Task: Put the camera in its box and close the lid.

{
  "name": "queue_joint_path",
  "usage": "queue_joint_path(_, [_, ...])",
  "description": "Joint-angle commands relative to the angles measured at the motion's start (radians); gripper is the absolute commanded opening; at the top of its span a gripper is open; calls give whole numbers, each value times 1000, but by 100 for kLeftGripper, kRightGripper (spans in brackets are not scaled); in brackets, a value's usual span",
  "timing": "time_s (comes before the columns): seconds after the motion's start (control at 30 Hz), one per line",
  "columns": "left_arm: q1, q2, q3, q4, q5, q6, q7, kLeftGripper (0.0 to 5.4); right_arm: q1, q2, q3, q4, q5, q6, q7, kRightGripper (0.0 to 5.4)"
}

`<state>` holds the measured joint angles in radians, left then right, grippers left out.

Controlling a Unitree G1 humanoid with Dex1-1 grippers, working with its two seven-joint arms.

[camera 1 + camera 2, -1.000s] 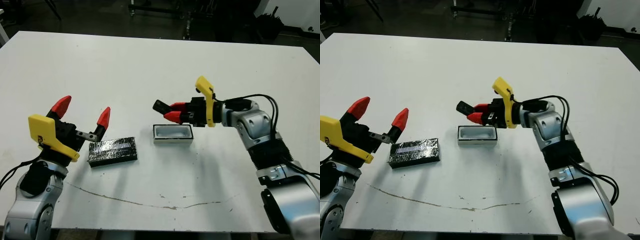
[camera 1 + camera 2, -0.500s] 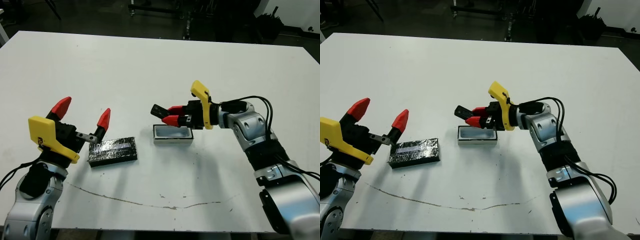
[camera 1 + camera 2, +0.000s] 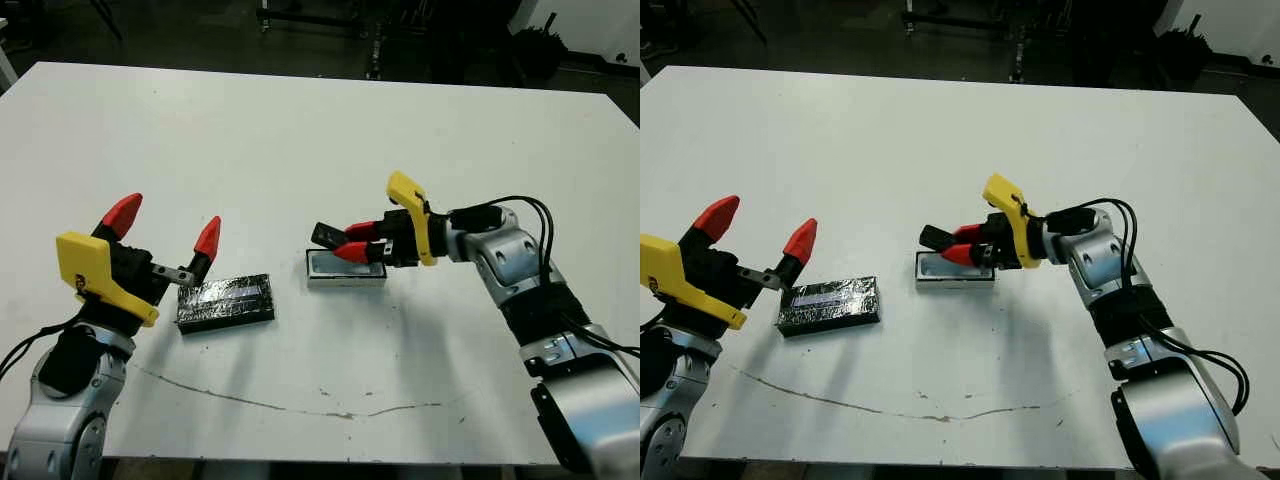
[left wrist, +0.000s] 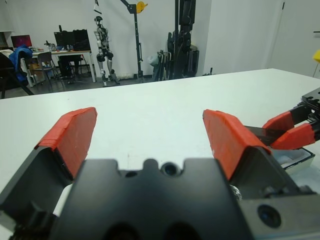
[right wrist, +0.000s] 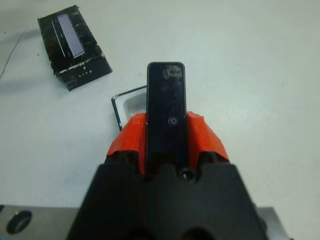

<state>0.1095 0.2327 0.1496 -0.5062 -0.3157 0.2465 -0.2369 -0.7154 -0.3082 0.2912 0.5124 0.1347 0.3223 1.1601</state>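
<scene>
The right pincer [image 3: 357,241] pinches the camera [image 3: 327,234] just above the box [image 3: 345,268], mid-tabletop [image 3: 300,140]. The lid [image 3: 226,299] lies beside the box toward the left edge, just right of the spread left pincer [image 3: 165,224]. A scuff line [image 3: 300,405] runs along the near edge.

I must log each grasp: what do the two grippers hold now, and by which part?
The right gripper holds the camera by its near end, long edges between the jaws. The left gripper is open, holding nothing.
</scene>
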Motion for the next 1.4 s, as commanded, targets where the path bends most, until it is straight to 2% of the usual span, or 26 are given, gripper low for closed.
queue_joint_path(0.03, [5, 7, 4, 1, -4, 10, -5, 540, 18, -14, 3, 25, -15, -19, 12, 167])
queue_joint_path(0.3, [0, 10, 6, 5, -3, 4, -7, 540, 31, -13, 8, 42, -30, -77, 13, 167])
queue_joint_path(0.4, [-3, 11, 9, 6, -9, 7, -10, 540, 24, -10, 9, 58, -29, -51, 19, 167])
queue_joint_path(0.53, [-4, 19, 10, 1, -4, 16, -7, 540, 29, -10, 14, 70, -36, -68, 22, 167])
queue_joint_path(0.7, [-2, 18, 10, 2, -6, 10, -10, 540, 9, -11, 18, 116, -32, -12, 50, 167])
queue_joint_path(0.87, [-1, 15, 4, -3, -6, 24, -5, 540, -25, -11, 23, 186, -37, -16, 91, 167])
queue_joint_path(1.27, [11, 13, 3, -11, -4, 26, -9, 540, -190, 42, 70, 479, -101, -148, 226, 167])
queue_joint_path(1.4, [17, 11, 5, -12, -10, 24, -13, 540, -219, 63, 70, 531, -121, -159, 241, 167])
